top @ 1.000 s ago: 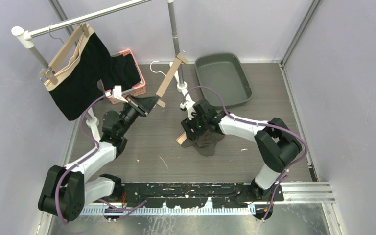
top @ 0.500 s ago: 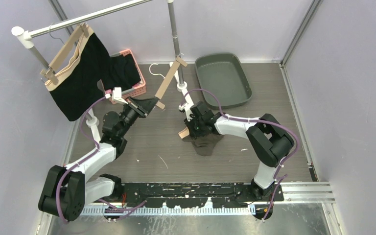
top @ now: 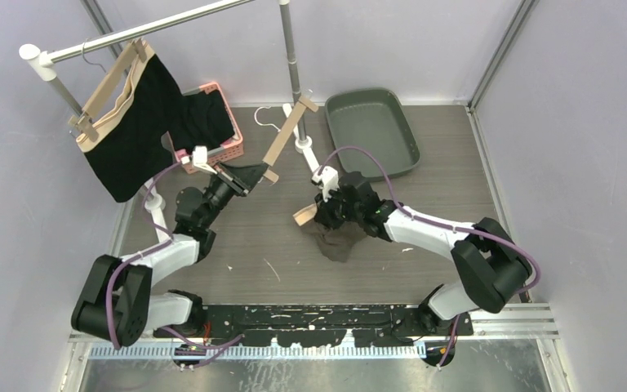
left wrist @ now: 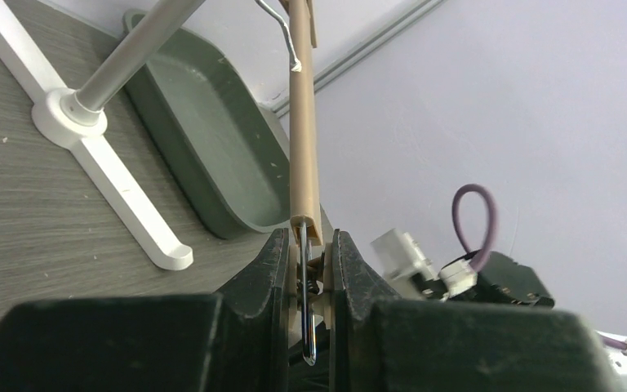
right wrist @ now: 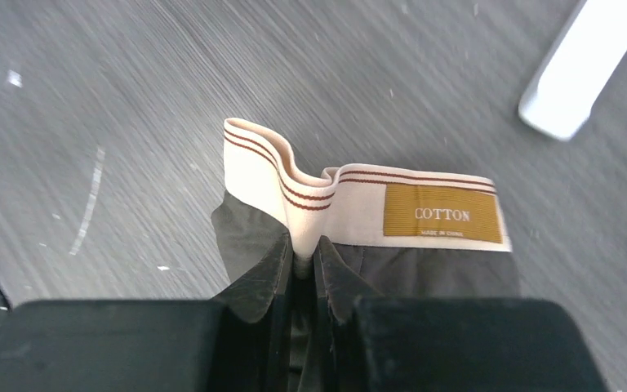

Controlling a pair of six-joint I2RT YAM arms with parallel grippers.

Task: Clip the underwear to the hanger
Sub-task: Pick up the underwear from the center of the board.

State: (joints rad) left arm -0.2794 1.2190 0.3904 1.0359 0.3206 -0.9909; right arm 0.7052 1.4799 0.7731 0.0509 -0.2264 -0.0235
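Observation:
A wooden hanger [top: 286,135] with a metal hook slants above the floor, and my left gripper [top: 255,174] is shut on the clip at its lower end. In the left wrist view the hanger's bar [left wrist: 304,147] rises from between the fingers, and the left gripper [left wrist: 305,245] pinches the clip and its wire. The dark underwear [top: 341,243] with a cream waistband lies bunched on the floor. My right gripper [top: 326,214] is shut on it. The right wrist view shows the waistband [right wrist: 359,200] with a yellow COTTON label, its fold pinched in the right gripper [right wrist: 302,249].
A grey tray [top: 373,131] lies at the back right. A pink basket [top: 227,147] with dark clothes stands at the back left. Black underwear [top: 135,131] hangs clipped on another hanger from the rail. The rack's pole [top: 290,49] and white foot [top: 302,147] stand beside the held hanger.
My right gripper has shut on the underwear's waistband, and its arm has swung out to the right. The left gripper still holds the hanger, which has shifted slightly.

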